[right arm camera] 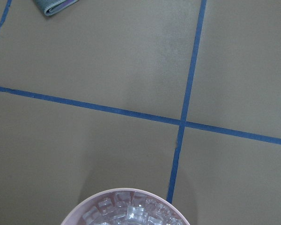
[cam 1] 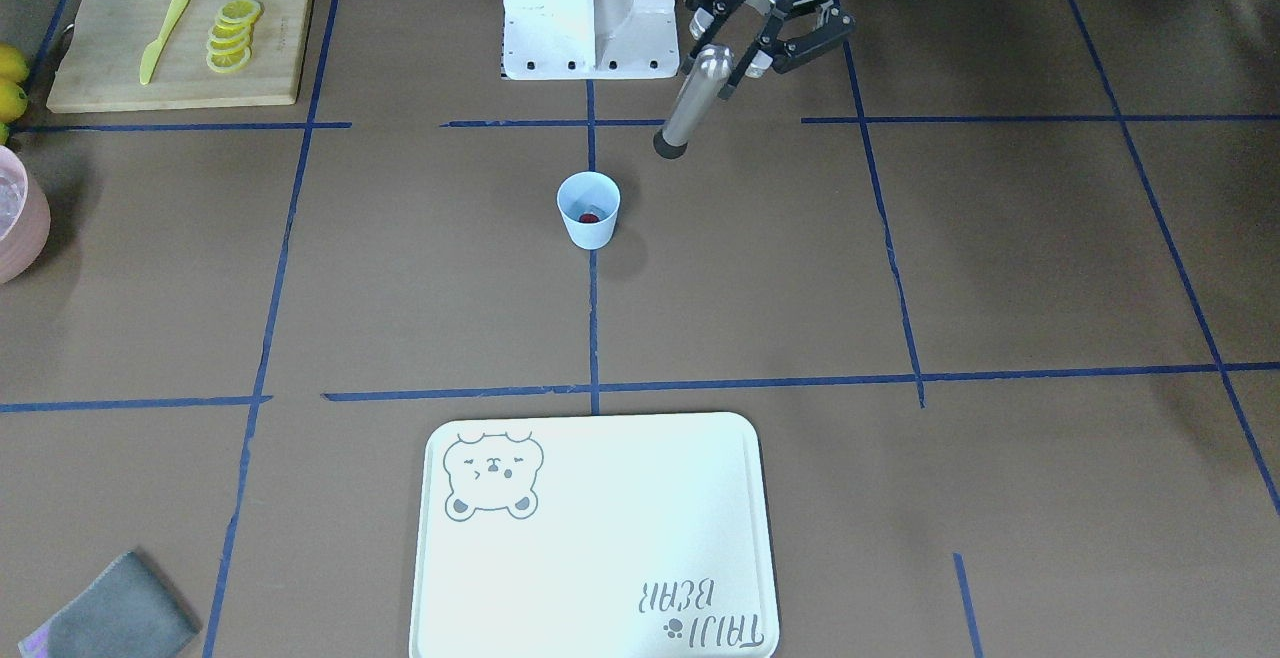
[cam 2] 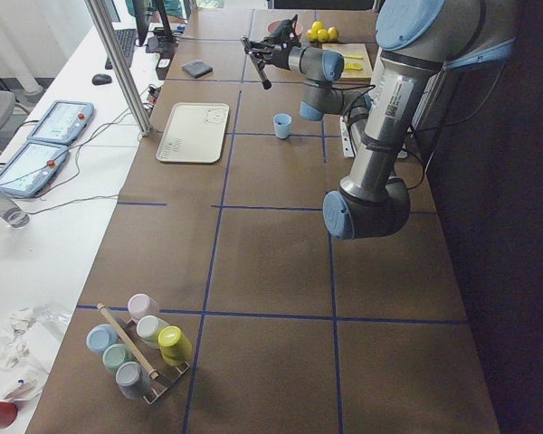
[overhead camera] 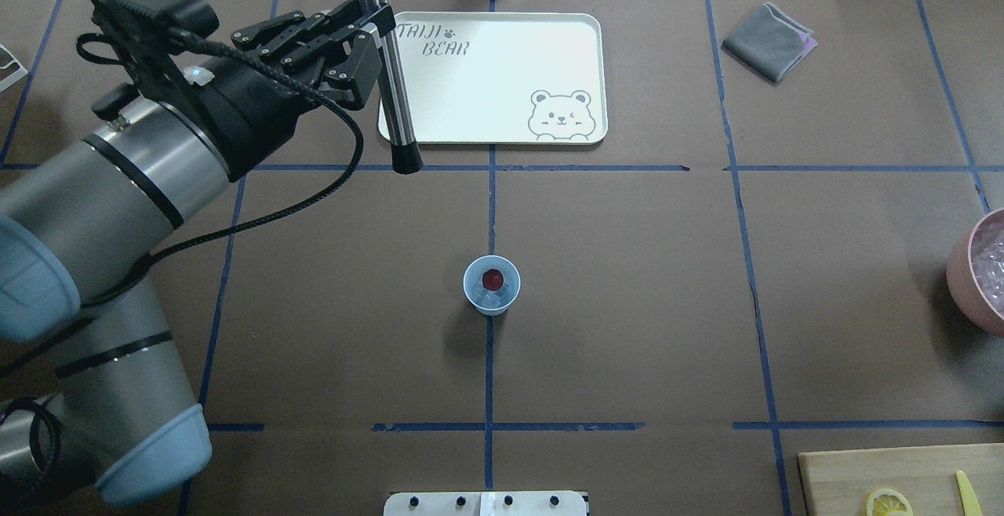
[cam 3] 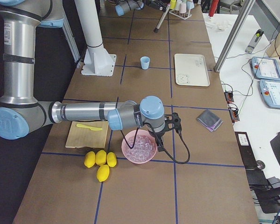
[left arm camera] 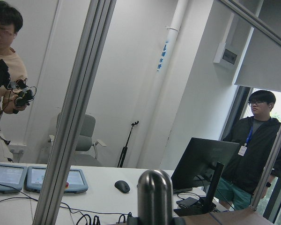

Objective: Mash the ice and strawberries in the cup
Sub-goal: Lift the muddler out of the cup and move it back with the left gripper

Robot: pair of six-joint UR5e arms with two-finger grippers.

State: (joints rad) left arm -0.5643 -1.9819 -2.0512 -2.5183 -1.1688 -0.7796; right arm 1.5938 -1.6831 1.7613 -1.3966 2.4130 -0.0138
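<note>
The light-blue cup (cam 1: 588,210) stands upright at the table's middle on a blue tape line; it also shows in the overhead view (overhead camera: 492,285). Inside it lie a red strawberry (overhead camera: 492,277) and clear ice (overhead camera: 491,297). My left gripper (overhead camera: 381,39) is shut on a metal muddler (overhead camera: 397,100), held tilted above the table, black tip down, to the left of and beyond the cup, apart from it. In the front view the left gripper (cam 1: 728,63) holds the muddler (cam 1: 692,103). My right gripper (cam 3: 158,138) hangs over the pink bowl (cam 3: 139,150); I cannot tell whether it is open or shut.
The pink bowl (overhead camera: 976,273) of ice stands at the table's right edge. A white bear tray (overhead camera: 502,77) lies beyond the cup. A grey cloth (overhead camera: 769,40) lies at the far right. A cutting board (cam 1: 180,43) holds lemon slices (cam 1: 232,36) and a yellow knife (cam 1: 165,36).
</note>
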